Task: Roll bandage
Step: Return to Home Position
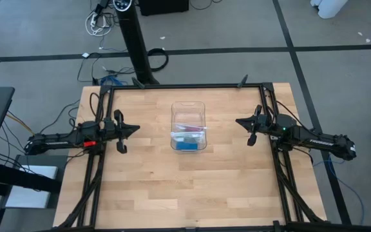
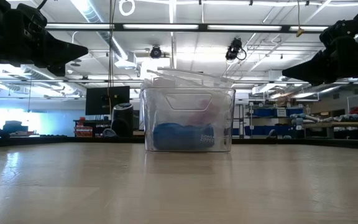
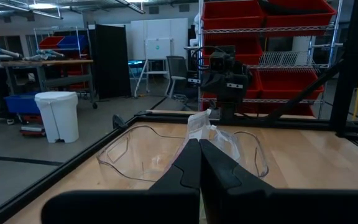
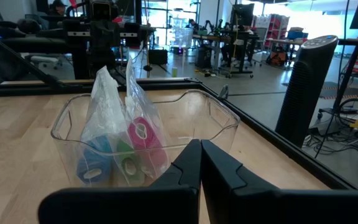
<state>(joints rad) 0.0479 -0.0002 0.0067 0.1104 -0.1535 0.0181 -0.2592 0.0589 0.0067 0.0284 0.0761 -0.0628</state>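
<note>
- From the right wrist, closest: right gripper [image 4: 200, 149], fingers pressed together, nothing between them. Beyond, a clear bin [image 4: 224, 121] with a plastic bag [image 4: 104, 99] inside. In the bag, the bandage [image 4: 143, 138], rolled up, beside a green roll [image 4: 127, 165] and a blue roll [image 4: 94, 160].
- From the left wrist: left gripper [image 3: 199, 146] closed too, empty, same bin ahead.
- From above: bin at centre of the table [image 1: 140, 187]. Left gripper at 9 o'clock of it, right gripper at 3 o'clock, both well apart.
- From table height: bin in the middle, both arms high at the sides.
- Judged from this: rolling and packing done, arms already parked.
</note>
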